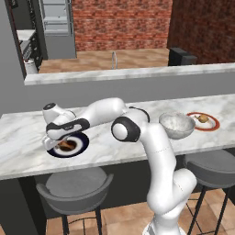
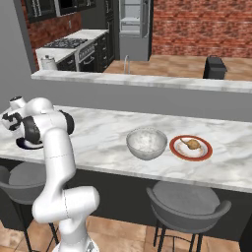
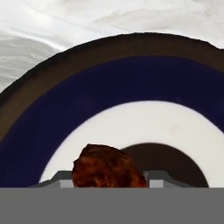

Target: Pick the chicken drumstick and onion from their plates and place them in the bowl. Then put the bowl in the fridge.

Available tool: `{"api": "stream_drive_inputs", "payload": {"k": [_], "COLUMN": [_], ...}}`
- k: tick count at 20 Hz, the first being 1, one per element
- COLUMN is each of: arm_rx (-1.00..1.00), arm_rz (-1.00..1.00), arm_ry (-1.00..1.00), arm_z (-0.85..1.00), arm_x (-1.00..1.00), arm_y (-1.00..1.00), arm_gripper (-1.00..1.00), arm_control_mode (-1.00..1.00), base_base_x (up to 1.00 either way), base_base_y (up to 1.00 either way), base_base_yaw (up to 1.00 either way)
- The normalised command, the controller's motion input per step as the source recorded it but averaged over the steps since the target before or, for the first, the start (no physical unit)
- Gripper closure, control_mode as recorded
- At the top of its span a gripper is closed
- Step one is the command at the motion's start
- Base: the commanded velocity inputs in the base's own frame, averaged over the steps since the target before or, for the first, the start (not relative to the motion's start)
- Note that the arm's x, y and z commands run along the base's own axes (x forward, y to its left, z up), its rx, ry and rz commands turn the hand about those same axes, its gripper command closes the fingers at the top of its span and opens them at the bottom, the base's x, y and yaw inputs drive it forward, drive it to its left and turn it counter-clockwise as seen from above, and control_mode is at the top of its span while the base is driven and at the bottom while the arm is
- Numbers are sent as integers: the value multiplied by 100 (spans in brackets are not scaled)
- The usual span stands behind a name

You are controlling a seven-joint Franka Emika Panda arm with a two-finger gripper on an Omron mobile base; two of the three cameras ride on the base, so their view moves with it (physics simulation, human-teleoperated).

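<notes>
Drumstick (image 3: pixel 108 165) mid-plate (image 3: pixel 131 87), rim clear

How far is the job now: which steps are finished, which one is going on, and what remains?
Finished: nothing; the bowl on the counter holds no food. Going on: the tool is down at the navy-rimmed plate, its fingers on either side of the chicken drumstick, which lies on the plate. Remaining: lift the drumstick into the bowl, bring the onion from the red-rimmed plate, then take the bowl to the fridge.

No writing, label, brand, number or sign can be read on anything in these views of the kitchen.
</notes>
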Motion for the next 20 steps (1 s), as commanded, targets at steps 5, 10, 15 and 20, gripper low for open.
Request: {"api": "stream_drive_inputs", "payload": {"k": [5, 10, 15, 20], "arm_rx": [0, 0, 0, 0], "arm_rz": [0, 0, 1, 0], "arm_ry": [4, 5, 0, -8], "arm_z": [-1, -1, 34, 45], "arm_x": [-1, 0, -6, -34], "arm_y": [-14, -17, -16, -25], "arm_gripper": [100, 100, 100, 100], "arm_control_mode": [-100, -100, -100, -100], "base_base_x": [0, 0, 0, 0], "base_base_y": [0, 0, 0, 0], "base_base_yaw": [0, 0, 0, 0]}}
